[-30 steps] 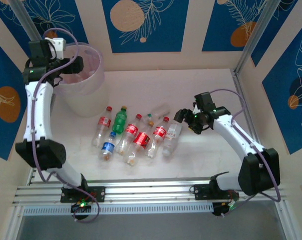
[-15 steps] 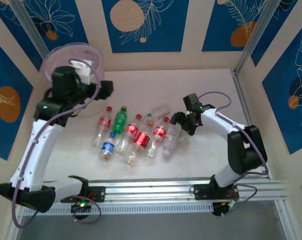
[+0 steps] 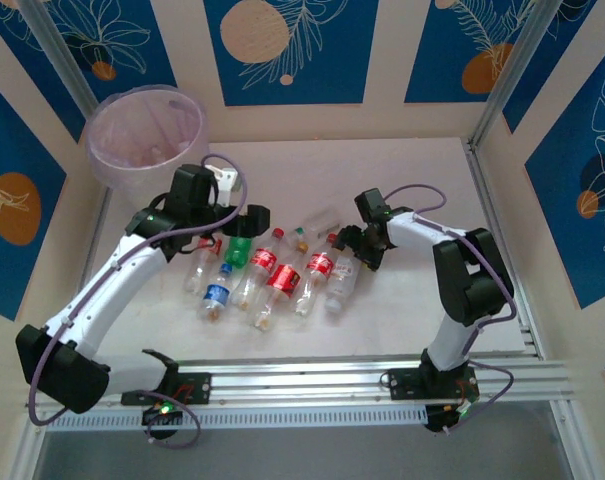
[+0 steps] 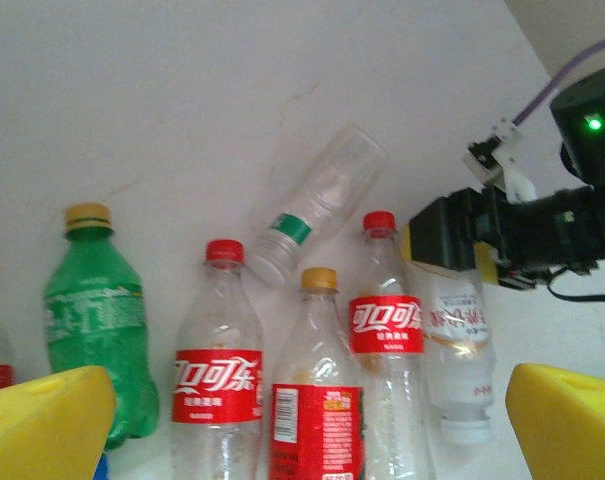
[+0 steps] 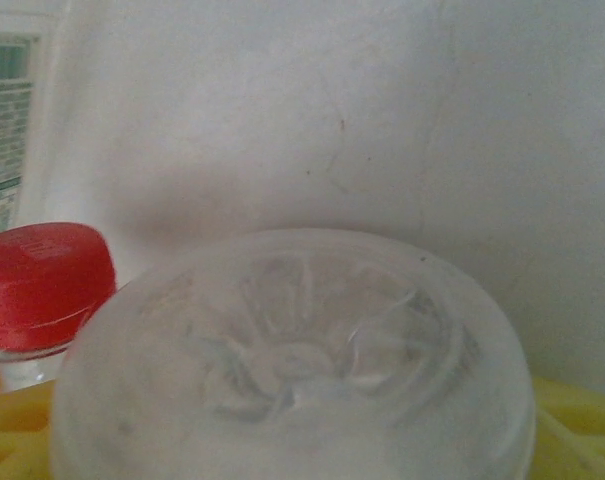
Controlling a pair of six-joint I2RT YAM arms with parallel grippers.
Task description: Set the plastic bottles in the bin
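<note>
1 clear bottle (image 3: 344, 276), base inside right claw (image 3: 361, 248).

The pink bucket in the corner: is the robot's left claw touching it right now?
Apart. In the top external view the left gripper hangs above the plastic bottles, and its fingers are clear of the bin.

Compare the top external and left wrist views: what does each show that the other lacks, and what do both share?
Top external adds the bin at the far left corner and the metal rail at the near edge. Left wrist adds readable label lettering and the left gripper's yellow fingers, spread wide. Both share the green bottle, red-capped bottles and the right gripper at a clear bottle.
</note>
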